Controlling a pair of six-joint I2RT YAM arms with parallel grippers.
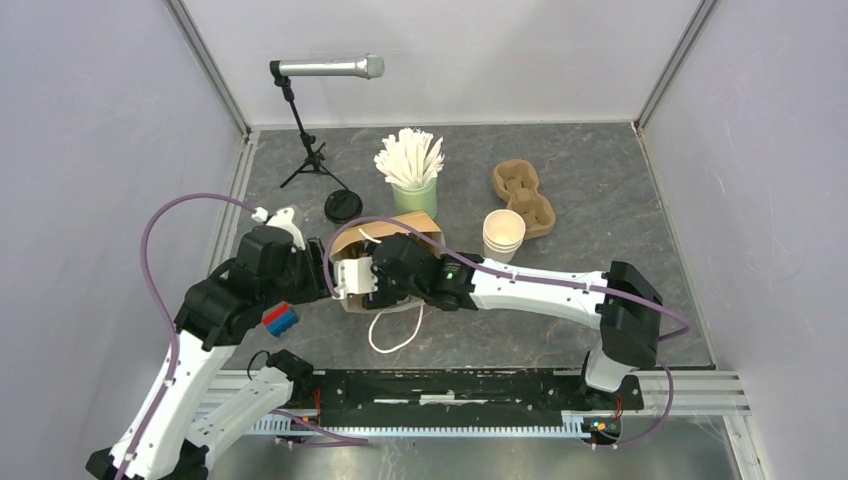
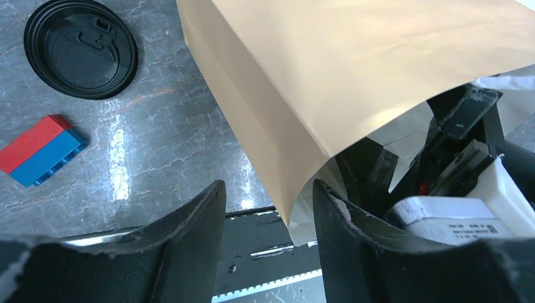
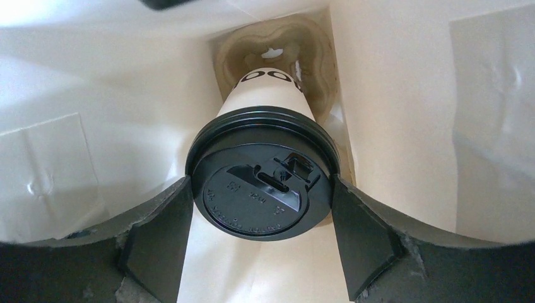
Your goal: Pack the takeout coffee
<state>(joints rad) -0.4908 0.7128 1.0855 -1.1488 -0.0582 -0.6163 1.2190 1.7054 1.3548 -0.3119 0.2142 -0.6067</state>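
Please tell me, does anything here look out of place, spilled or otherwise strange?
A loose black lid lies flat on the table beside the microphone stand, with no cup under it. The paper bag seems to lie on its side, so the right gripper holds the white cup sideways inside it. Nothing looks spilled.

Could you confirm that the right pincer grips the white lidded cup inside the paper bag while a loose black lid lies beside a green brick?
Not quite: the brick beside the loose black lid is red and blue, not green, as the left wrist view shows. The rest holds.
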